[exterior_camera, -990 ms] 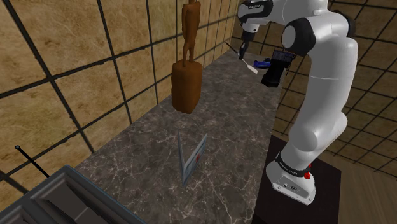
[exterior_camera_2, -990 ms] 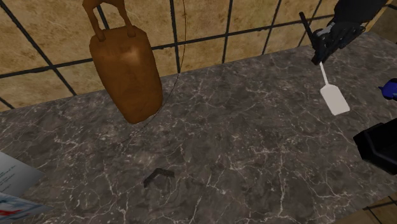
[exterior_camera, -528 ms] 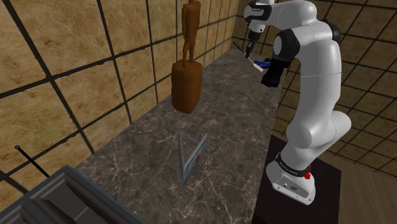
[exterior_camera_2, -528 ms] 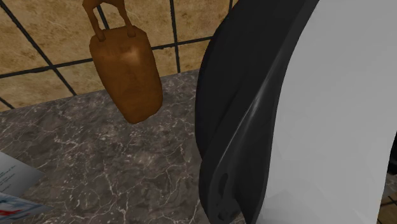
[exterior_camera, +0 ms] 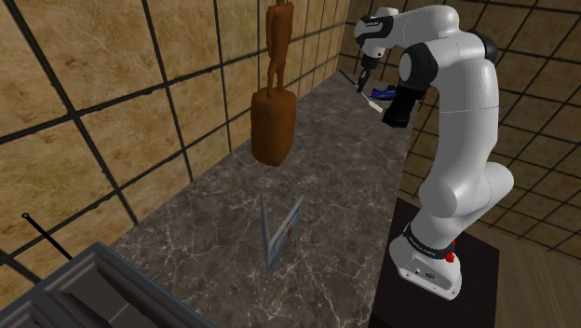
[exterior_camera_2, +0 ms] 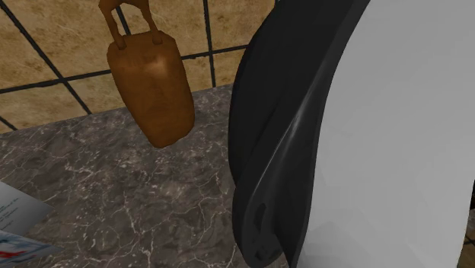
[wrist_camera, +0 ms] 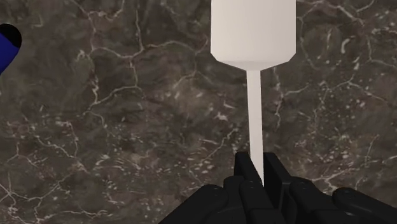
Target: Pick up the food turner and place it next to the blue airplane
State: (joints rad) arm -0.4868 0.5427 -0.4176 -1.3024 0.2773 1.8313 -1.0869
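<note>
My gripper is shut on the thin handle of a white food turner, whose flat blade hangs out beyond the fingertips above the dark marble counter. A corner of the blue airplane shows off to one side of the blade, apart from it. In the shoulder view the gripper is at the far end of the counter, with the turner slanting down just left of the blue airplane.
A black block sits beside the airplane at the counter's far end. A tall brown wooden figure stands by the tiled wall, and a folded leaflet mid-counter. A grey appliance is nearest. The arm's link blocks the second exterior view's right.
The gripper has carried the turner a little toward the airplane and lower. The arm's link swung in front of the second exterior camera, hiding the turner there.
</note>
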